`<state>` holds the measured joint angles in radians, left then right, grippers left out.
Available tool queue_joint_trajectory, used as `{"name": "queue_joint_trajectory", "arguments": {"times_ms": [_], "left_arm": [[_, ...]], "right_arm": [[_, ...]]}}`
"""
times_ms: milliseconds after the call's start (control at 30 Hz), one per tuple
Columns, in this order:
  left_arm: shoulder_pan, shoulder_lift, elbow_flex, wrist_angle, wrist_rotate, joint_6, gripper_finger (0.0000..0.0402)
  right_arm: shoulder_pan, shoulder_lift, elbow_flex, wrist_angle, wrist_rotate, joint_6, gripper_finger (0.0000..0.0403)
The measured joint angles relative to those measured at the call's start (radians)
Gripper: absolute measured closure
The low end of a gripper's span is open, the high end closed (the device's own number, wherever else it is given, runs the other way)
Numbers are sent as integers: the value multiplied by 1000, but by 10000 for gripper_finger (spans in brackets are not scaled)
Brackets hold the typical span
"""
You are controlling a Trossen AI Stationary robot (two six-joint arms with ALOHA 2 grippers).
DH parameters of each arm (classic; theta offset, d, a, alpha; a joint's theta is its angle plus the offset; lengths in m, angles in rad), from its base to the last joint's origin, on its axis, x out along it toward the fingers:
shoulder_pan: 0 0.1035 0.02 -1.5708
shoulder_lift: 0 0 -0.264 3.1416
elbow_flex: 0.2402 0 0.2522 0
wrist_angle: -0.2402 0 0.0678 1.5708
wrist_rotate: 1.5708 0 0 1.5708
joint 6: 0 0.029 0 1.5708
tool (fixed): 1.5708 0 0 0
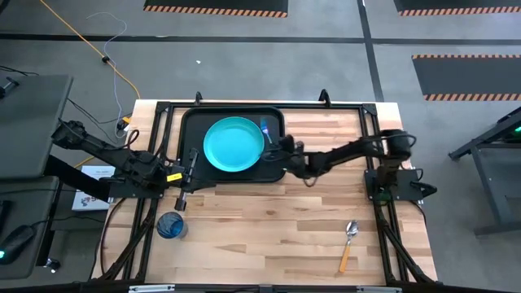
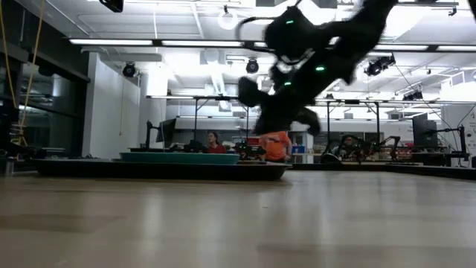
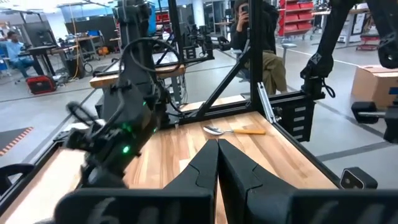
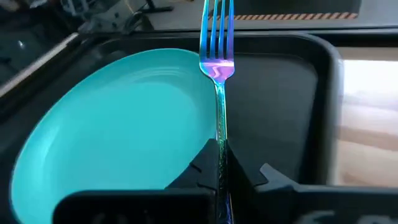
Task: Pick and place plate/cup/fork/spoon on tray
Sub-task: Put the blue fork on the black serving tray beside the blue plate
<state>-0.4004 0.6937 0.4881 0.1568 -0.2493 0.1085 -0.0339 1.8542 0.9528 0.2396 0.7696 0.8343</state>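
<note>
one tray [image 1: 189,122] at the back of the worktop [image 1: 269,220], stiff, stays put. one plate [image 1: 232,145] lying flat in the tray, at about its centre; rigid, slick, take by the rim if ever needed. one cup [image 1: 170,226] on the worktop, well in front of the tray's left corner; light, smooth, grab across the wall. one spoon [image 1: 348,244] far front-right of the tray; thin, low, pinch the handle. one fork [image 4: 217,56], light and slippery, clamped by its handle in the right pincer [image 4: 219,155] over the tray, right of the plate. left pincer [image 3: 217,152] closed and empty, just left of the tray.
</note>
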Motion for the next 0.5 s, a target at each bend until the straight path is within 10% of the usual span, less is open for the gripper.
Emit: {"name": "queue_joint_trajectory", "arguments": {"times_ms": [500], "left_arm": [[0,0,0,-24,3,-18,402]], "right_arm": [[-96,189,179,-259,59,253,403]]}}
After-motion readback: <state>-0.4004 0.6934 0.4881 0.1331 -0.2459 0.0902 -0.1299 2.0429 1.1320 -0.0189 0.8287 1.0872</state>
